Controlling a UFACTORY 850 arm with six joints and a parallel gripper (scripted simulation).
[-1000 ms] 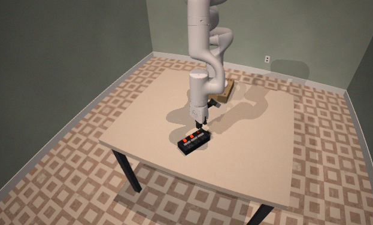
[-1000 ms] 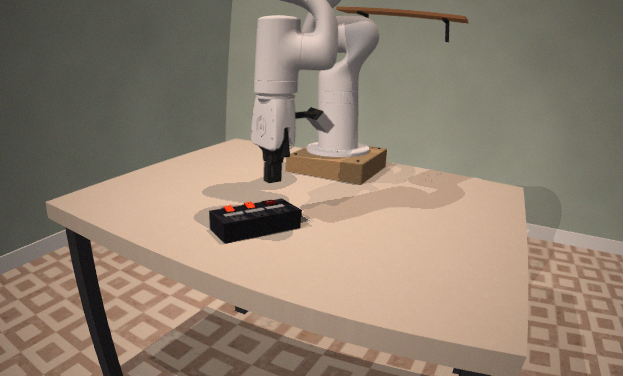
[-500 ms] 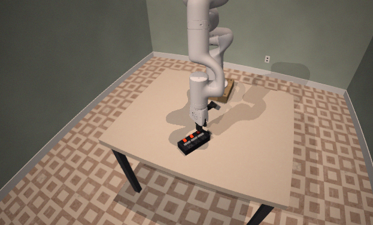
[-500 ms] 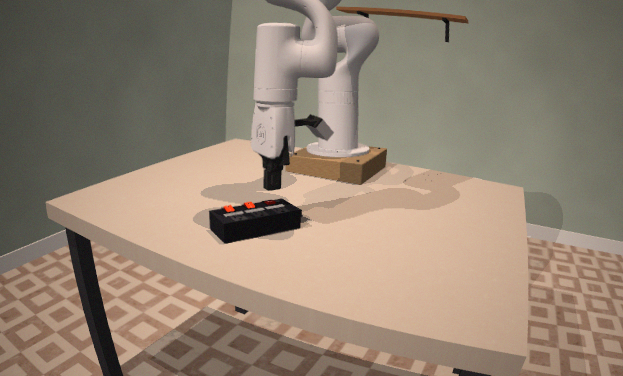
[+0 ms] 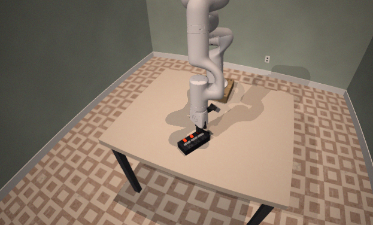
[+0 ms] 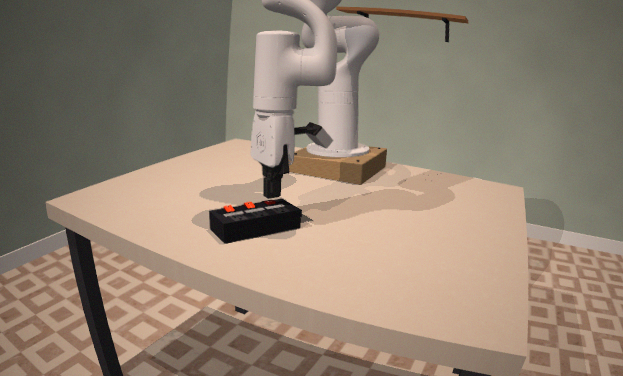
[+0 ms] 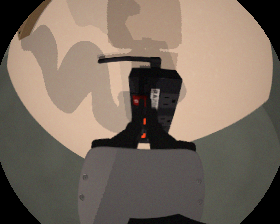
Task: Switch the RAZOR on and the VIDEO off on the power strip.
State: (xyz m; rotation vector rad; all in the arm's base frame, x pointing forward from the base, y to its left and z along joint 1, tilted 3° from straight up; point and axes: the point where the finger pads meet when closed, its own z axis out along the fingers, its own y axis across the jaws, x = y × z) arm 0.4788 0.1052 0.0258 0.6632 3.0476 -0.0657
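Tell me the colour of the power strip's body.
Black, with orange-red switches on top; the power strip shows best in the exterior view.

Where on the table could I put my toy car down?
Bare tabletop stretches between the power strip and the far right edge, and along the front edge. It is crowded around the strip: the shut fingers hang over it, well in front of the wooden base.
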